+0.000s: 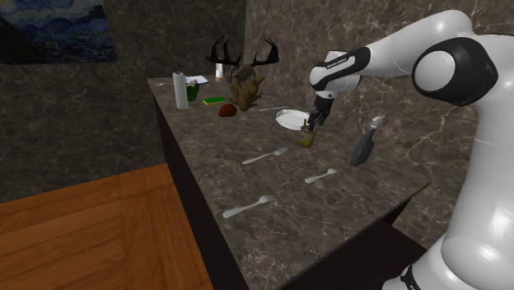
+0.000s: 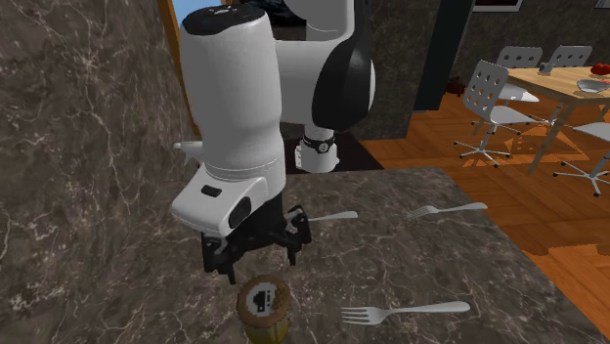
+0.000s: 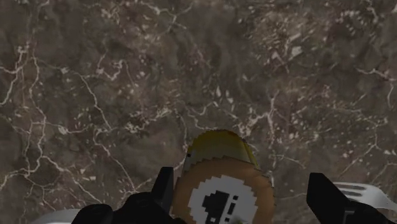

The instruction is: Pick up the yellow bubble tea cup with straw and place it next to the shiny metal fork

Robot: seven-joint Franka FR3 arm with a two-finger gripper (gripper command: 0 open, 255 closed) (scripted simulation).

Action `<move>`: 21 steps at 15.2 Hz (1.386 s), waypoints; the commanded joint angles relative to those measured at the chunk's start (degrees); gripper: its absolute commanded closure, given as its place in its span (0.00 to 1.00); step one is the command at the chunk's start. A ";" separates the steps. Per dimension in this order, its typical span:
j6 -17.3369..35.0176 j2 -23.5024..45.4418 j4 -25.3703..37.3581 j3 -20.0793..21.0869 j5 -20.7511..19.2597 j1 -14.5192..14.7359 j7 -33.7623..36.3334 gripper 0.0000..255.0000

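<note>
Pincer (image 3: pixel 244 189) open around yellow cup (image 3: pixel 221 167); lid logo black-on-white, unreadable.

Bubble tea cup (image 2: pixel 263 305): yellow-brown body, with a round top bearing a white disc and a black mark. It stands upright on the dark marbled bench (image 2: pixel 469 264), directly beneath the gripper (image 2: pixel 256 256) and between its spread fingers, one close to its side and the other clear of it.

Fork (image 2: pixel 406 313): silver-grey, lying flat on the bench off to one side of the gripper, near the cup, tines pointing towards it. Two like forks (image 2: pixel 445 209) (image 2: pixel 332 215) lie farther from the gripper.
</note>
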 commanded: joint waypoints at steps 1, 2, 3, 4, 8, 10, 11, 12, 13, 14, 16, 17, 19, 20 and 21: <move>1.11 1.82 0.73 0.18 0.77 -0.54 -0.71 0.00; 1.73 2.18 0.45 0.25 0.91 -0.58 -0.80 0.00; 2.35 2.55 0.19 0.32 1.06 -0.63 -0.90 0.00; 2.96 2.93 -0.06 0.40 1.22 -0.67 -0.99 0.00; 4.52 3.95 -0.64 0.60 1.62 -0.79 -1.25 0.00; 4.52 3.95 -0.64 0.60 1.63 -0.79 -1.25 0.00; 4.52 3.95 -0.64 0.60 1.63 -0.79 -1.25 0.00; 4.52 3.95 -0.64 0.60 1.63 -0.79 -1.25 0.00; 4.52 3.95 -0.64 0.60 1.63 -0.79 -1.25 0.00; 4.51 3.95 -0.64 0.60 1.62 -0.79 -1.25 0.00; 4.51 3.95 -0.64 0.60 1.62 -0.79 -1.25 1.00; 4.51 3.95 -0.64 0.60 1.62 -0.79 -1.25 1.00; 4.51 3.95 -0.63 0.60 1.62 -0.79 -1.25 1.00; 4.51 3.95 -0.63 0.60 1.62 -0.79 -1.25 1.00; 4.51 3.95 -0.63 0.60 1.62 -0.79 -1.25 1.00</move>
